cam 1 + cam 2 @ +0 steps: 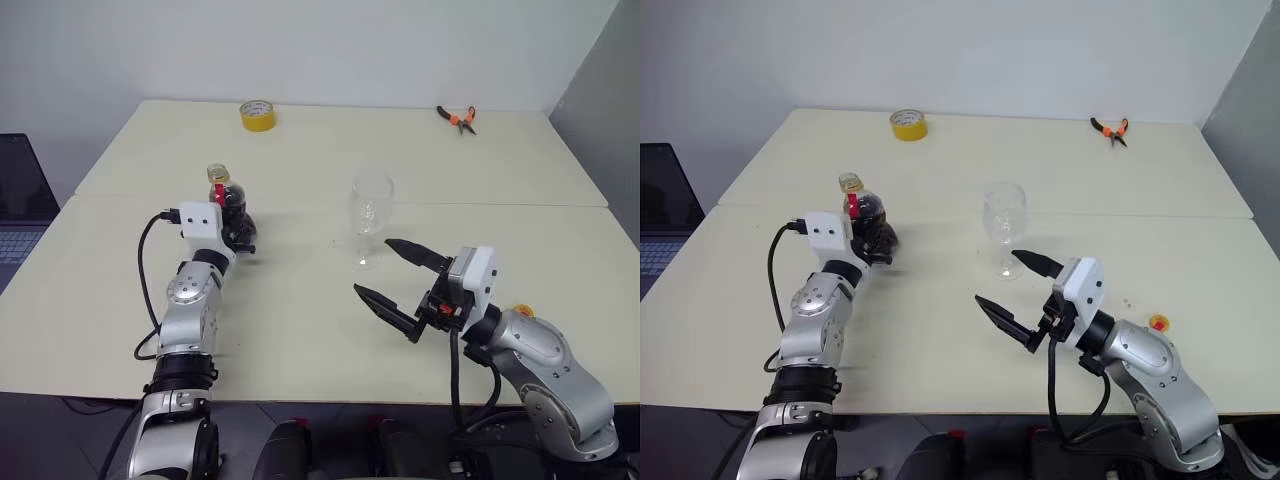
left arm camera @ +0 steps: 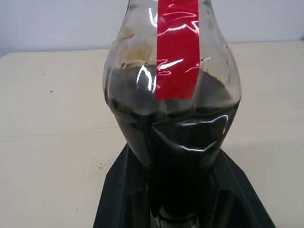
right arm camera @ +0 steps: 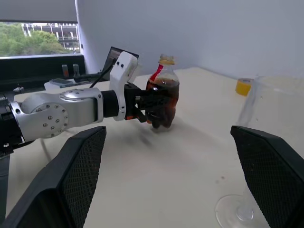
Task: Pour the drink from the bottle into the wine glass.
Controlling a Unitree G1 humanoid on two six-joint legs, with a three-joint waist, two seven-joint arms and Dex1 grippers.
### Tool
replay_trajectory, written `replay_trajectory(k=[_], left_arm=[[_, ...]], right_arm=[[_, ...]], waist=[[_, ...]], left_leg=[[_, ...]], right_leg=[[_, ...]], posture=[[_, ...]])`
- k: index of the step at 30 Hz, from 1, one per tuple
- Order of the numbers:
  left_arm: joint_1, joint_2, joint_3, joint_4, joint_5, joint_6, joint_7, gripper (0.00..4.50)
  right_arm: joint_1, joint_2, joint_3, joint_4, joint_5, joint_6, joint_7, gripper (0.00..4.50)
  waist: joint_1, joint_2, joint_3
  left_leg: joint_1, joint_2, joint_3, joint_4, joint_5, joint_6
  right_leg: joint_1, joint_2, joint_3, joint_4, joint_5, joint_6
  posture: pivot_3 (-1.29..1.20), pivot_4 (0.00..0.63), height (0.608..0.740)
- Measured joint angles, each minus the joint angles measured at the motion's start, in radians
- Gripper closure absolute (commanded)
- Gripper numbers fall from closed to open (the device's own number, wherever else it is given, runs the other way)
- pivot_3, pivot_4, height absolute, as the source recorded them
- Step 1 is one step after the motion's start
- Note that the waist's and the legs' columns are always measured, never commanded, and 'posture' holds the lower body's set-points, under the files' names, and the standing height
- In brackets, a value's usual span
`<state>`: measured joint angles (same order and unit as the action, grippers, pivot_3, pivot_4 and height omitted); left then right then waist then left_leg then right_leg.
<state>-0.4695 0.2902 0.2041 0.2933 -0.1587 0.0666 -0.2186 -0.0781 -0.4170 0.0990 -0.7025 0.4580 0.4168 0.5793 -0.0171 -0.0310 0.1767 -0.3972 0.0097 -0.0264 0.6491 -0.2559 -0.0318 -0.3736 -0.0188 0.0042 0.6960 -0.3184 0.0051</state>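
Left of centre in the head views, our left gripper (image 1: 238, 232) is clamped on the bottle (image 1: 227, 203), which stands upright on the tabletop (image 1: 300, 320). The wine glass (image 1: 369, 215) stands mid-frame, while our right gripper (image 1: 400, 285) gapes wide, holding nothing, lower right.

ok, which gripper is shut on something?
The left gripper: it's clamped on the bottle. The right gripper hangs open, holding nothing.
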Motion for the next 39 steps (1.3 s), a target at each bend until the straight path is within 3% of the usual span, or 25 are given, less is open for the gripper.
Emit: replay_trajectory(k=[10, 21, 27, 39], left_arm=[[-0.015, 0.005, -0.045, -0.089, 0.01, 0.035, -0.036, 3.76], [-0.134, 0.083, -0.232, -0.117, 0.201, -0.081, -0.105, 3.76], [-0.225, 0.104, -0.287, -0.02, 0.262, -0.198, -0.145, 3.76], [-0.467, 0.152, -0.387, 0.363, 0.421, -0.554, -0.158, 3.77]], right_arm=[[-0.012, -0.005, -0.003, -0.001, 0.008, 0.004, -0.018, 0.0], [-0.013, 0.005, -0.042, -0.014, 0.051, 0.042, -0.084, 0.0], [-0.026, 0.011, -0.05, -0.014, 0.052, 0.049, -0.124, 0.0], [-0.1, 0.067, -0.032, 0.053, -0.044, -0.021, -0.157, 0.0]], waist=[[0.001, 0.0, 0.0], [0.003, 0.0, 0.0], [0.0, 0.0, 0.0], [0.0, 0.0, 0.0]], left_leg=[[0.0, 0.0, 0.0, 0.0, 0.0, 0.0], [0.0, 0.0, 0.0, 0.0, 0.0, 0.0], [0.0, 0.0, 0.001, 0.0, 0.0, 0.0], [-0.003, -0.001, 0.002, 0.0, 0.0, 0.0]], right_leg=[[0.0, 0.0, 0.0, 0.0, 0.0, 0.0], [0.0, 0.0, 0.0, 0.0, 0.0, 0.0], [-0.001, 0.0, 0.001, 0.0, 0.0, 0.0], [-0.004, 0.0, 0.002, 0.0, 0.0, 0.0]], posture=[[0.0, 0.15, 0.74], [0.0, 0.15, 0.74], [0.0, 0.15, 0.74], [0.0, 0.15, 0.74]])
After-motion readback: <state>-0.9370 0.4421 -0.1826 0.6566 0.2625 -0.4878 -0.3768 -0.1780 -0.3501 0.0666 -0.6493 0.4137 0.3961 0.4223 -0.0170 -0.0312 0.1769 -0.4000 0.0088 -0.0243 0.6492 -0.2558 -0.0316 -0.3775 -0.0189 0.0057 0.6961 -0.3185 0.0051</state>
